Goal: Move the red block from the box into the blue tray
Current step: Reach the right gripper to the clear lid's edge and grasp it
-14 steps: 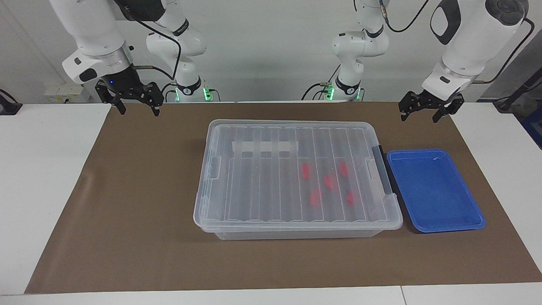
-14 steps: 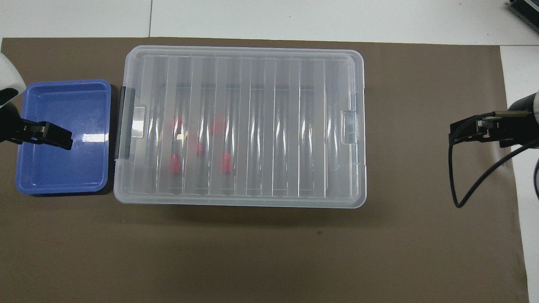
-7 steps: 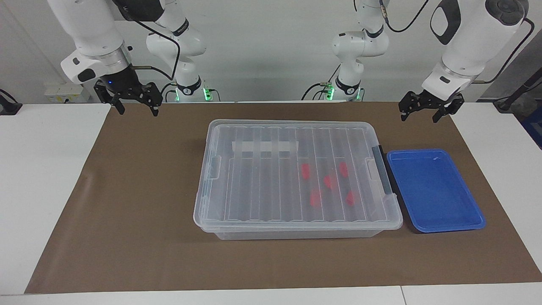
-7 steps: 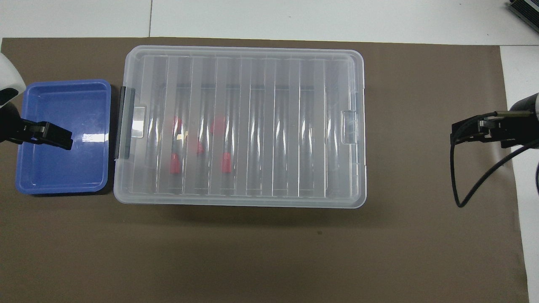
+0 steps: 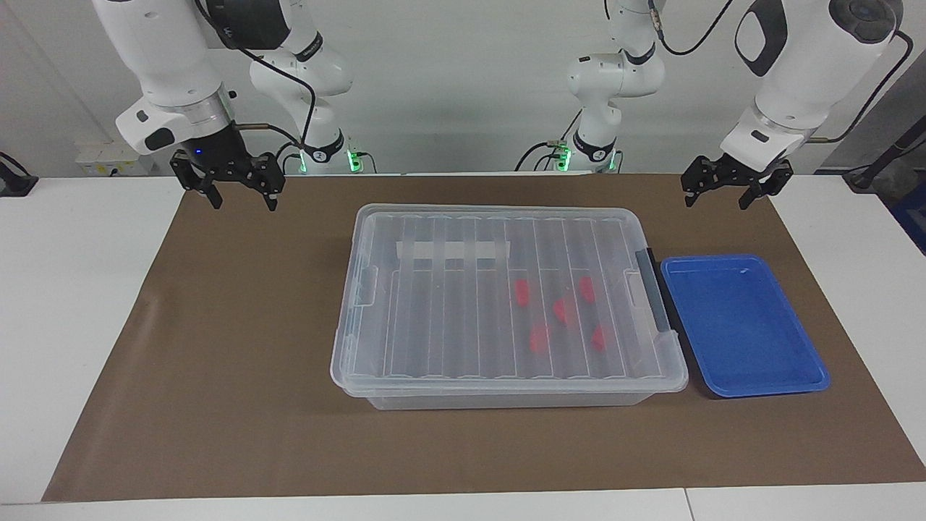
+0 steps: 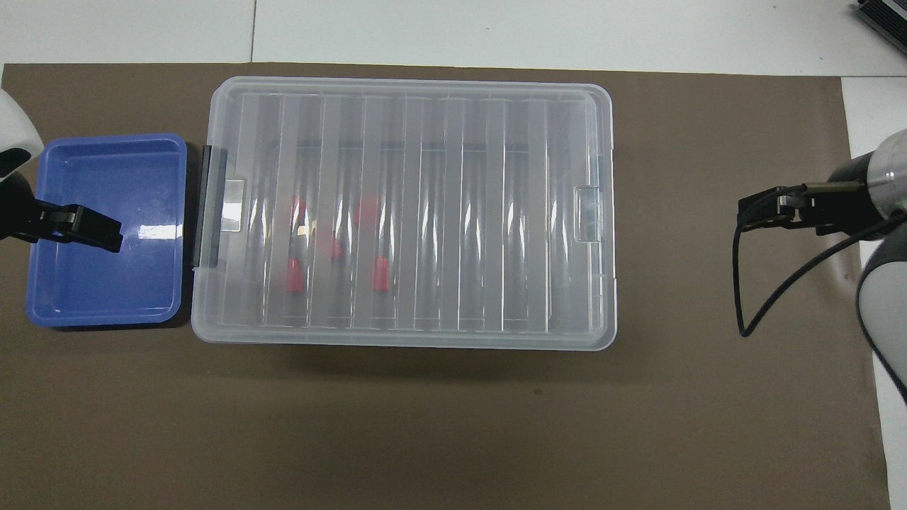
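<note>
We see both claws whole only in the facing view. Our right claw hangs wide and empty over the brown mat; our left claw likewise, above the blue tray. Between them, the lidded box holds the red blocks.
</note>
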Controlling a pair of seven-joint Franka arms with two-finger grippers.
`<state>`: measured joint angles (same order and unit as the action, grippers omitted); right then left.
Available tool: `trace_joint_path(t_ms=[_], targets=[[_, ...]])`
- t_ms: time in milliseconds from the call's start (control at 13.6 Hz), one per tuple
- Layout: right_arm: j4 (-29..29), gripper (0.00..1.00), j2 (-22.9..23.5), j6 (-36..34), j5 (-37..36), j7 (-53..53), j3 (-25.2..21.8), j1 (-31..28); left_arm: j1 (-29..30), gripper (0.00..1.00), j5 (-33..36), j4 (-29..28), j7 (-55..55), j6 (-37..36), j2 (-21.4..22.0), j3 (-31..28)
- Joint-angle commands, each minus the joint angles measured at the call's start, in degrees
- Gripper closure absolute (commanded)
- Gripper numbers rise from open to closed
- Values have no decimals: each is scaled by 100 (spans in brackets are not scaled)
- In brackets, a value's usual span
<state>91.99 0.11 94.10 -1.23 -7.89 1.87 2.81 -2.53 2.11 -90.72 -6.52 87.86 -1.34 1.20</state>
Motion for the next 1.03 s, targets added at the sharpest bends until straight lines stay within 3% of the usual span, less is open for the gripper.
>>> trace_joint_path(t_ms=[0,954], targets=[[284,8,50,529,-17,-300,59,262,25,0,-35,-60,-34,38,98,-14],[320,10,1175,1980,-27,-810,68,747,218,0,-88,-95,-60,73,125,3]])
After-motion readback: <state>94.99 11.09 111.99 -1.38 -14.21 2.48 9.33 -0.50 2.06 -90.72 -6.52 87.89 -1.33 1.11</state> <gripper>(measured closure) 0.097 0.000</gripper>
